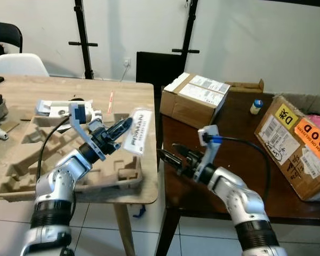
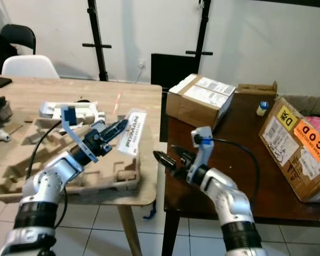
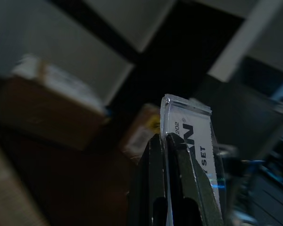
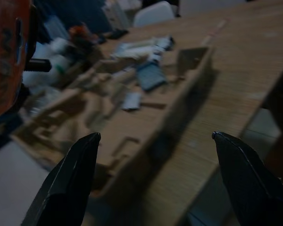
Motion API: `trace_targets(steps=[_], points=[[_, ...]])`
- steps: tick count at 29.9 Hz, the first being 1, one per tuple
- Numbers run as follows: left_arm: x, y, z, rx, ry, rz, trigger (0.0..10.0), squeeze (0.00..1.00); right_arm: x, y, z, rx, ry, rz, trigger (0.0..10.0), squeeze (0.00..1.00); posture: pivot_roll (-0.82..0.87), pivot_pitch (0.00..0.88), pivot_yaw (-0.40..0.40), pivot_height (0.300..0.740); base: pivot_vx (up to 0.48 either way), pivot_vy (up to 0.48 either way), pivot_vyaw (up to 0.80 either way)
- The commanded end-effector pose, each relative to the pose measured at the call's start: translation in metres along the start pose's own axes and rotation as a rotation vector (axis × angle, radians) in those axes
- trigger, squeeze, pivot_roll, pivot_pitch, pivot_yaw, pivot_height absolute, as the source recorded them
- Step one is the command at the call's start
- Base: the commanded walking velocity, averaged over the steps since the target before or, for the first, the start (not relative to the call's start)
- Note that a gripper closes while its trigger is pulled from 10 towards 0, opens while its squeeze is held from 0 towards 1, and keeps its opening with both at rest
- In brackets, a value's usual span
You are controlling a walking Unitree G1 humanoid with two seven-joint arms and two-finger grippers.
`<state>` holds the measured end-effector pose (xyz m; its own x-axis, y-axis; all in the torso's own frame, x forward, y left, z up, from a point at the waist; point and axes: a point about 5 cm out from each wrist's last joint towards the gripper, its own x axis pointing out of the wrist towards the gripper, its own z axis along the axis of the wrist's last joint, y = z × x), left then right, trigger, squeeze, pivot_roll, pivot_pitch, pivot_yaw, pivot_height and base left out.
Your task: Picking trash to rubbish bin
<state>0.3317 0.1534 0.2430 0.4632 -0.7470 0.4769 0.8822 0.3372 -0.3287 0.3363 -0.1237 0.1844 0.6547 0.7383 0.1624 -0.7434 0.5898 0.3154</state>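
Observation:
My left gripper [image 1: 124, 127] is shut on a flat clear plastic package with a white printed label [image 1: 137, 131]. It holds the package tilted above the right end of a moulded cardboard tray [image 1: 58, 165] on the wooden table [image 1: 133, 96]. In the left wrist view the fingers [image 3: 153, 179] pinch the package's edge [image 3: 195, 150]. My right gripper [image 1: 168, 156] hovers at the gap between the two tables, pointing left toward the tray. Its fingers [image 4: 70, 183] stand wide apart with nothing between them, and the tray [image 4: 132, 117] lies beyond them.
A dark brown table [image 1: 234, 138] on the right carries a cardboard box [image 1: 194, 98], a larger box with orange COD labels [image 1: 298, 144] and a small bottle [image 1: 256, 106]. A white chair [image 1: 18, 64] and black stand poles [image 1: 82, 37] line the back wall.

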Motion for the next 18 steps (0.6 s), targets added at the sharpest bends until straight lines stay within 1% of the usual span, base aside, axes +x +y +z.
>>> trace_targets(steps=[1, 2, 3, 4, 5, 6, 7, 8, 9, 10, 11, 12, 13, 14, 15, 16, 17, 18], points=[[-0.002, -0.018, -0.009, -0.016, 0.091, -0.099, 0.0, 0.0, -0.013, 0.001, 0.003, 0.028, -0.025, 0.052, 10.0, 0.0, 0.05, 0.048, -0.048, 0.74, 0.0, 0.0, 0.0], [-0.006, -0.034, -0.023, -0.013, 0.219, -0.16, 0.0, 0.0, -0.023, 0.002, 0.003, 0.032, -0.022, 0.103, 10.0, 0.0, 0.05, 0.048, -0.051, 0.74, 0.0, 0.0, 0.0], [-0.006, -0.034, -0.023, -0.013, 0.219, -0.16, 0.0, 0.0, -0.023, 0.002, 0.003, 0.032, -0.022, 0.103, 10.0, 0.0, 0.05, 0.048, -0.051, 0.74, 0.0, 0.0, 0.0], [-0.012, -0.042, -0.036, -0.009, 0.329, -0.179, 0.0, 0.0, -0.034, 0.005, 0.0, 0.042, 0.007, 0.159, 10.0, 0.0, 0.06, 0.049, -0.055, 0.74, 0.0, 0.0, 0.0], [-0.014, -0.044, -0.041, -0.008, 0.37, -0.187, 0.0, 0.0, -0.038, 0.006, -0.001, 0.045, 0.021, 0.182, 10.0, 0.0, 0.06, 0.049, -0.055, 0.74, 0.0, 0.0, 0.0], [-0.014, -0.044, -0.041, -0.008, 0.37, -0.187, 0.0, 0.0, -0.038, 0.006, -0.001, 0.045, 0.021, 0.182, 10.0, 0.0, 0.06, 0.049, -0.055, 0.74, 0.0, 0.0, 0.0], [-0.018, -0.046, -0.047, -0.014, 0.428, -0.19, 0.0, 0.0, -0.042, 0.007, -0.003, 0.047, 0.041, 0.204, 10.0, 0.0, 0.06, 0.049, -0.059, 0.74, 0.0, 0.0, 0.0], [-0.018, -0.046, -0.047, -0.014, 0.428, -0.19, 0.0, 0.0, -0.042, 0.007, -0.003, 0.047, 0.041, 0.204, 10.0, 0.0, 0.06, 0.049, -0.059, 0.74, 0.0, 0.0, 0.0], [-0.023, -0.047, -0.058, -0.003, 0.533, -0.178, 0.0, 0.0, -0.048, 0.009, -0.007, 0.03, 0.085, 0.225, 10.0, 0.0, 0.06, 0.049, -0.06, 0.74, 0.0, 0.0, 0.0], [-0.031, -0.046, -0.071, 0.019, 0.658, -0.158, 0.0, 0.0, -0.054, 0.009, -0.013, 0.011, 0.144, 0.242, 10.0, 0.0, 0.06, 0.048, -0.06, 0.74, 0.0, 0.0, 0.0], [-0.031, -0.046, -0.071, 0.019, 0.658, -0.158, 0.0, 0.0, -0.054, 0.009, -0.013, 0.011, 0.144, 0.242, 10.0, 0.0, 0.06, 0.048, -0.06, 0.74, 0.0, 0.0, 0.0], [-0.037, -0.045, -0.081, 0.035, 0.747, -0.145, 0.0, 0.0, -0.059, 0.009, -0.017, -0.004, 0.189, 0.252, 10.0, 0.0, 0.06, 0.046, -0.058, 0.74, 0.0, 0.0, 0.0], [-0.037, -0.045, -0.081, 0.035, 0.747, -0.145, 0.0, 0.0, -0.059, 0.009, -0.017, -0.004, 0.189, 0.252, 10.0, 0.0, 0.06, 0.046, -0.058, 0.74, 0.0, 0.0, 0.0], [-0.045, -0.043, -0.09, 0.046, 0.845, -0.129, 0.0, 0.0, -0.064, 0.007, -0.025, -0.038, 0.275, 0.26, 10.0, 0.0, 0.06, 0.046, -0.058, 0.74, 0.0, 0.0, 0.0], [-0.047, -0.043, -0.093, 0.042, 0.866, -0.127, 0.0, 0.0, -0.066, 0.006, -0.028, -0.053, 0.313, 0.262, 10.0, 0.0, 0.06, 0.046, -0.058, 0.74, 0.0, 0.0, 0.0], [-0.047, -0.043, -0.093, 0.042, 0.866, -0.127, 0.0, 0.0, -0.066, 0.006, -0.028, -0.053, 0.313, 0.262, 10.0, 0.0, 0.06, 0.046, -0.058, 0.74, 0.0, 0.0, 0.0], [-0.049, -0.043, -0.096, 0.043, 0.899, -0.119, 0.0, 0.0, -0.069, 0.006, -0.033, -0.074, 0.361, 0.263, 10.0, 0.0, 0.05, 0.044, -0.054, 0.74, 0.0, 0.0, 0.0], [-0.049, -0.043, -0.096, 0.043, 0.899, -0.119, 0.0, 0.0, -0.069, 0.006, -0.033, -0.074, 0.361, 0.263, 10.0, 0.0, 0.05, 0.044, -0.054, 0.74, 0.0, 0.0, 0.0]])
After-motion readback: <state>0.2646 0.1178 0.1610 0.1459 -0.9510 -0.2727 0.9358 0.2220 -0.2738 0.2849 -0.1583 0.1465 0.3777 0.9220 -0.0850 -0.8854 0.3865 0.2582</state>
